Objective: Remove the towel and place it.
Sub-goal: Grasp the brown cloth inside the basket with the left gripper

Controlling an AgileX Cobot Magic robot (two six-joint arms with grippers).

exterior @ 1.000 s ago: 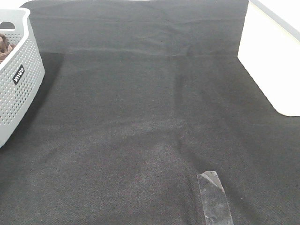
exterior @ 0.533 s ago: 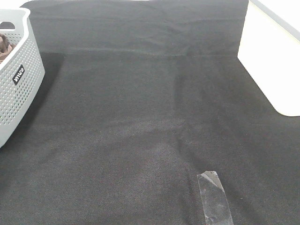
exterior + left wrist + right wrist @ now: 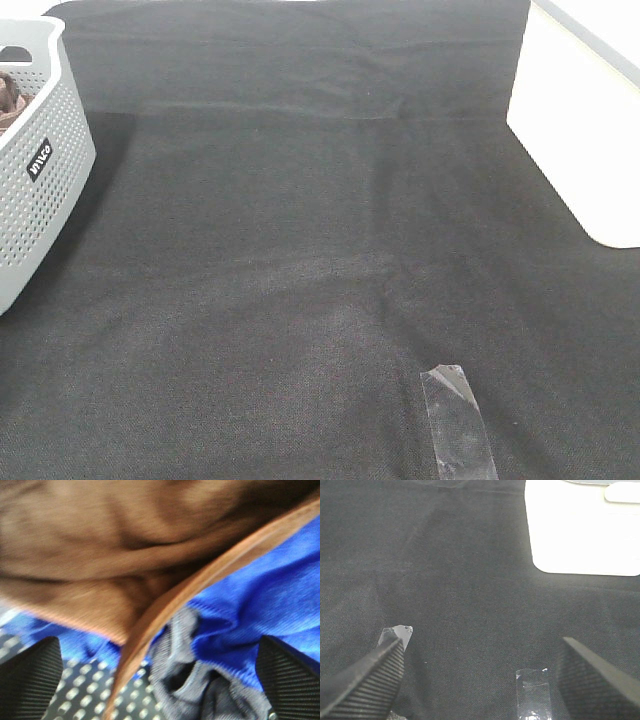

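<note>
Plainly, the left pincer (image 3: 157, 640) stood wide open, its two black ribbed fingers (image 3: 30, 680) far apart at the edges of its wrist view and nothing clamped between them. Just beyond them lay the towel (image 3: 100, 545), a reddish-brown cloth in loose folds, with its stitched hem (image 3: 200, 582) running as a lighter band across the view; the picture was blurred, so I could not tell whether the fingers touched it. Under and beside the towel lay a blue cloth (image 3: 260, 605) and a crumpled grey cloth (image 3: 185, 680), and a perforated part of the basket (image 3: 85, 690) showed near one finger. From the high camera, the pale grey basket (image 3: 40, 170) sat at the left edge on the black cover (image 3: 300, 250), and a small brown part of the towel (image 3: 10, 95) showed inside its rim. The right pincer (image 3: 482, 641) was also open and held nothing, hanging over the bare black cover (image 3: 470, 580). A strip of clear tape (image 3: 532, 690) was stuck to the cover between its fingers (image 3: 365, 680), and a second scrap of tape (image 3: 397, 632) lay at the tip of one finger. Farther off, on the right, a white bin stood on the cover.
</note>
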